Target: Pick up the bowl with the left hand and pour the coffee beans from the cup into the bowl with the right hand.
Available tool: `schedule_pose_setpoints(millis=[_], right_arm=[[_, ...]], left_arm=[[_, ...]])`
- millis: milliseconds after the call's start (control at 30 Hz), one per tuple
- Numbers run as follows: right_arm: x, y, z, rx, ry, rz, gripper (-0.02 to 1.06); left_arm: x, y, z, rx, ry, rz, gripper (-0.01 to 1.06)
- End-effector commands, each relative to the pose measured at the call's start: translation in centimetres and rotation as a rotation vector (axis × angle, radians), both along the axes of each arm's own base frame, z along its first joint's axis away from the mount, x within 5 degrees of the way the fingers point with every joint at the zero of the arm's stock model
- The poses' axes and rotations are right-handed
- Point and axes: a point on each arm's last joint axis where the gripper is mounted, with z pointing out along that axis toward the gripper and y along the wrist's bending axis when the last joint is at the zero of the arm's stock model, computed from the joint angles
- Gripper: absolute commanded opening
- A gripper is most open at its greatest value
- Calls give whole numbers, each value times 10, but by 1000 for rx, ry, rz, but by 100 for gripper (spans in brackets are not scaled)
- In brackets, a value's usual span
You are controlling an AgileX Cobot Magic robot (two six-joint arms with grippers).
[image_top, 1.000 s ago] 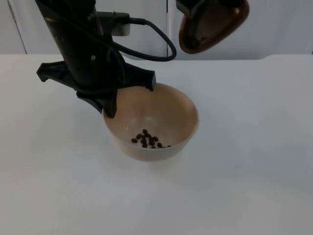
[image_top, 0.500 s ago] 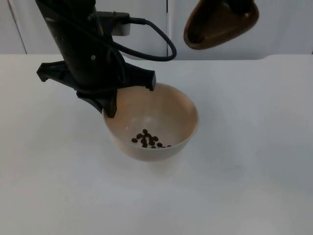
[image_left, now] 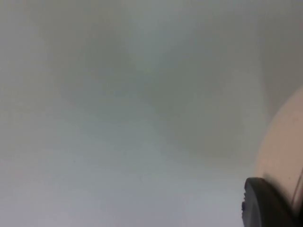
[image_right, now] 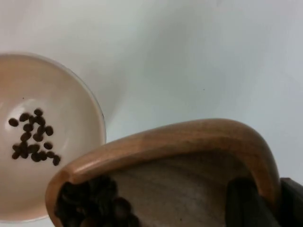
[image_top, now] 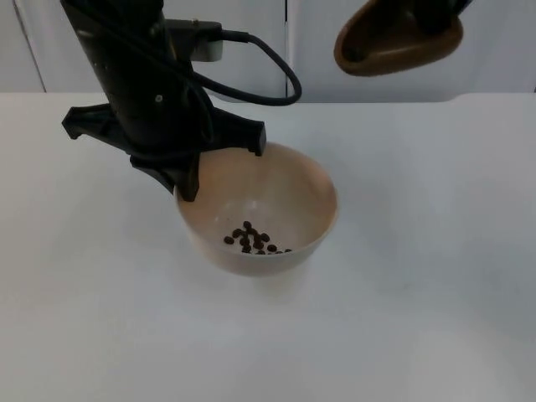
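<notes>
Top view has the left pincer (image_top: pixel 191 172) clamped on the near-left rim of the cream bowl (image_top: pixel 293 201), one finger inside the wall and one outside, and the bowl is held just off the white surface (image_top: pixel 435 276). A small heap of coffee beans (image_top: pixel 251 239) lies at the bottom of the bowl. The right pincer (image_right: pixel 258 201) grips the wall of the brown wooden cup (image_top: pixel 400 40), one black finger inside it; the cup is tipped, up high and well apart from the bowl, with some beans (image_right: pixel 92 203) dark in its lower end. Compared with a second ago, the cup has swung up and off to the right, away from the bowl, and now shows more of its hollow; the bowl and left arm have barely shifted. Behind, the surface ends at the grey partition wall (image_top: pixel 251 17).
</notes>
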Motion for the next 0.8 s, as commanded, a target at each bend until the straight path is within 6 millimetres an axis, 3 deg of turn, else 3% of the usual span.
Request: schedule_pose_setpoints(millis=[0, 400, 600, 767], right_arm=[[-2, -3, 7, 15, -11, 8, 0], [12, -32, 0, 8, 19, -72, 0], [15, -49, -30, -5, 51, -101, 0], [12, -65, -62, -2, 83, -126, 0]], left_arm=[[0, -1, 2, 1, -13, -4, 0], [-1, 3, 2, 41, -7, -6, 0], [4, 18, 1, 39, 22, 49, 0], [7, 45, -9, 4, 76, 136, 0]])
